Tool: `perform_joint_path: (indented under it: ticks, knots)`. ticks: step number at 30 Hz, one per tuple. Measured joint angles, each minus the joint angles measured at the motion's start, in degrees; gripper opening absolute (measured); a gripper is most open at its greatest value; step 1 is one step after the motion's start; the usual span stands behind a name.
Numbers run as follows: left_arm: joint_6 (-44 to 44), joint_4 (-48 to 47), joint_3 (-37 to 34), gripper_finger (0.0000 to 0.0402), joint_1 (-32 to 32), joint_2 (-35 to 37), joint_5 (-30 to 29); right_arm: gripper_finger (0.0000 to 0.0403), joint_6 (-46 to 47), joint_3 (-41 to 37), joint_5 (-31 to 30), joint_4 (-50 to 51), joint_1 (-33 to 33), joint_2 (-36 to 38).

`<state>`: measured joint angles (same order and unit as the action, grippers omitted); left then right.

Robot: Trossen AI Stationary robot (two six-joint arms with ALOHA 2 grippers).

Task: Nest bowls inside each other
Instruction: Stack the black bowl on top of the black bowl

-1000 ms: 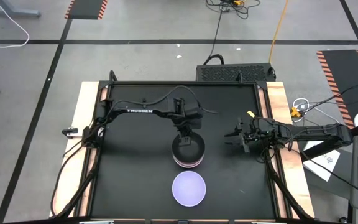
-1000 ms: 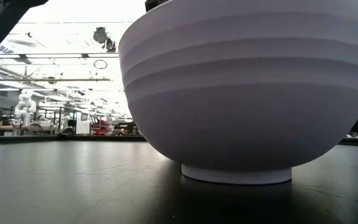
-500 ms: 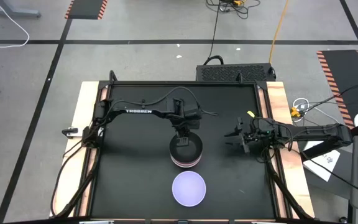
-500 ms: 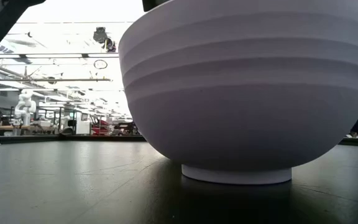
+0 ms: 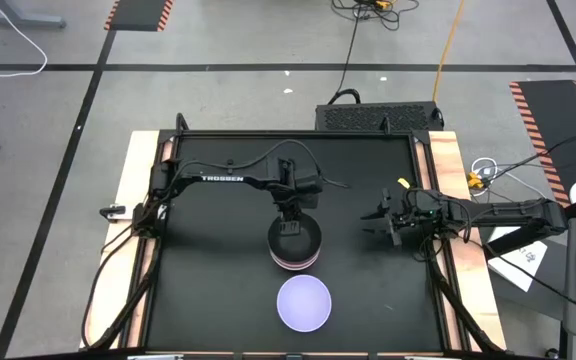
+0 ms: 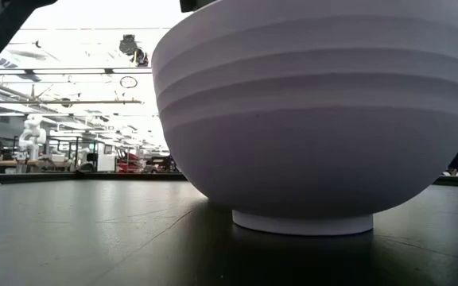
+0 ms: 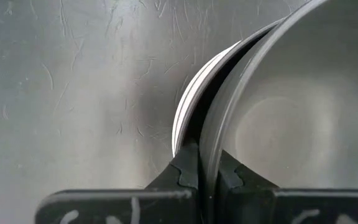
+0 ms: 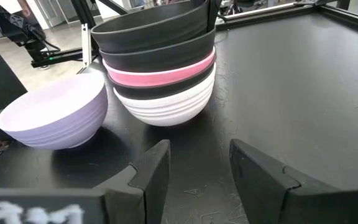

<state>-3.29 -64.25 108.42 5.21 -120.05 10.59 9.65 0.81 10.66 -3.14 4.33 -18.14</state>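
Low view | lavender bowl hides stack | left claw pinches black rim

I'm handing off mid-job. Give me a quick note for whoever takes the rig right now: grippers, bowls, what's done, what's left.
Left gripper: shut on the rim of the top black bowl, at the stack mid-table.
Right gripper: open, empty, waiting to the right of the stack.
Stack: white bowl at the bottom, then black, pink, and two black bowls; the top one sits tilted, not yet fully seated.
Lavender bowl: alone on the table, at its near edge.
Done: five bowls nested.
Left: seat and release the top bowl, then nest the lavender one.
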Motion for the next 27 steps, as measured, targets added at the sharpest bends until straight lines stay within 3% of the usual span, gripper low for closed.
perform_joint_path:
  ticks: [19,27]
  knots:
    - [-2.45,2.61,-0.12,0.0026,-0.87,-0.12,1.4,0.0157,-0.04,0.0,-0.09,0.0,0.0,-0.02]
    - [-2.22,3.65,0.51,0.013,-1.74,-0.11,1.42,0.0157,0.09,0.01,-0.09,0.0,-0.02,0.0]
